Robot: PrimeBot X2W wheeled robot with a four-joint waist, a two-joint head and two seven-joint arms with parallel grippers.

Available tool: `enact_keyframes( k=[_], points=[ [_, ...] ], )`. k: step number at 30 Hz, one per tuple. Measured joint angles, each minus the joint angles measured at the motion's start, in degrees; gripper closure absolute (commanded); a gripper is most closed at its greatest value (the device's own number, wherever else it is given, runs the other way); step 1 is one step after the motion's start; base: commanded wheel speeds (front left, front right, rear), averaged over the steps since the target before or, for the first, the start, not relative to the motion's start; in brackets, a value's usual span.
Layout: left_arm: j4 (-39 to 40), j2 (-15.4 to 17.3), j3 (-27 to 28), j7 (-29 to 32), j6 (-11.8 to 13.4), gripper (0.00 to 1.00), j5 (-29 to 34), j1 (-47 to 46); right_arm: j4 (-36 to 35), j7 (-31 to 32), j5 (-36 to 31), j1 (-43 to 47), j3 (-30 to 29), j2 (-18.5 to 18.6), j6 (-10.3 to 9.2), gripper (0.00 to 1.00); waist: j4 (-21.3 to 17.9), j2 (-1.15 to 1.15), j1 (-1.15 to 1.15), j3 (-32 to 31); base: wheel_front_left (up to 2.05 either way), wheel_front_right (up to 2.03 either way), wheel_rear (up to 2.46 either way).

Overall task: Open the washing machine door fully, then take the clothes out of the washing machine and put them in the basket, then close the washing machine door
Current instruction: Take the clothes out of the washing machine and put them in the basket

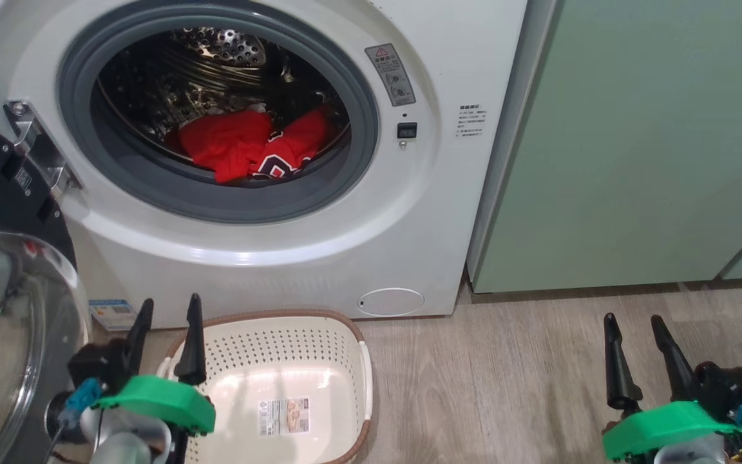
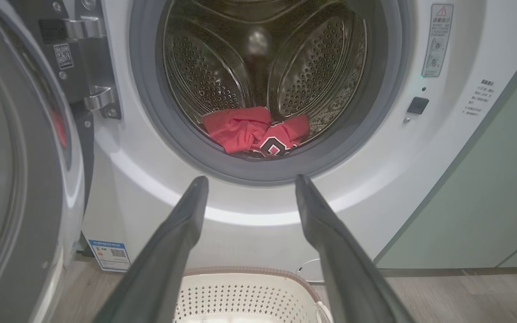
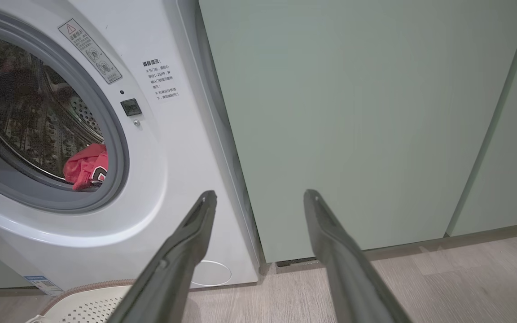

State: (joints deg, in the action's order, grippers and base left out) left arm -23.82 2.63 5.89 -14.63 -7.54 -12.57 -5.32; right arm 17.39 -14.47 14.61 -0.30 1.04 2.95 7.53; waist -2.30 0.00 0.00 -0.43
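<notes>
See the large round washing machine door (image 1: pixel 17 322), glossy black rim around bulging clear glass, swung wide at 9 o'clock of the head view; judge the opening step done. Find the bright red jersey clothes (image 1: pixel 242 145), white trim and black-and-white lettering, bunched low in the steel drum (image 1: pixel 216 71) of the big white front-loading washing machine (image 1: pixel 319 258), at 12 o'clock, just behind the grey gasket (image 1: pixel 216 193). Note the small cream-white perforated plastic basket (image 1: pixel 281 351) with brown braided rim on the wood-look floor (image 1: pixel 506 386) at 6 o'clock, just before the machine, holding nothing but its sticker (image 1: pixel 284 415). Read both pairs of jaws as spread wide and gripping nothing: left jaws at 7 o'clock above the basket's far-left corner, right jaws at 5 o'clock over the floor before the pale green cabinets (image 1: pixel 635 142). Reckon the unloading, the drop into the basket and the door closing all not yet done.
</notes>
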Motion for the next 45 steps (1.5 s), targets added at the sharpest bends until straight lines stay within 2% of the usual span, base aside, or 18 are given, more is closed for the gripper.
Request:
enact_keyframes(
  k=[7,11,21,28,37,45],
  points=[
    [-4.6,-0.1,-1.2,0.0,0.0,0.0,1.5,-1.5,0.0,0.0,0.0,0.0,0.2,0.0,0.0,0.0,-0.3,0.0,0.0,0.8,0.0,0.0,0.0],
    [-10.9,-0.1,-3.2,0.3,0.0,0.0,2.5,-5.7,-0.2,0.0,0.0,-0.1,0.5,0.0,0.0,0.0,-0.8,0.0,0.0,1.8,0.0,0.0,0.0],
    [-19.6,-0.1,-5.7,13.5,0.1,0.0,2.2,-25.8,-0.7,0.0,0.0,-4.9,0.6,0.0,0.0,0.0,-2.6,0.0,0.0,8.5,0.0,0.0,0.0],
    [-23.6,0.4,-6.3,21.6,1.8,0.0,1.4,-38.9,-0.9,0.0,0.3,-7.6,1.8,0.0,0.0,0.0,-4.8,0.0,0.0,14.0,0.0,0.0,0.0],
    [-31.3,4.3,-6.3,28.3,2.0,0.0,1.4,-53.8,-1.6,0.0,1.6,-13.5,3.7,0.0,0.0,0.0,-8.5,0.0,0.0,22.0,0.0,0.0,0.0],
    [-36.4,7.3,-6.9,29.5,2.3,0.0,2.1,-63.5,-2.6,0.0,2.6,-16.9,4.0,0.0,0.0,0.0,-11.6,0.0,0.0,29.1,0.0,0.0,0.0]
  ],
)
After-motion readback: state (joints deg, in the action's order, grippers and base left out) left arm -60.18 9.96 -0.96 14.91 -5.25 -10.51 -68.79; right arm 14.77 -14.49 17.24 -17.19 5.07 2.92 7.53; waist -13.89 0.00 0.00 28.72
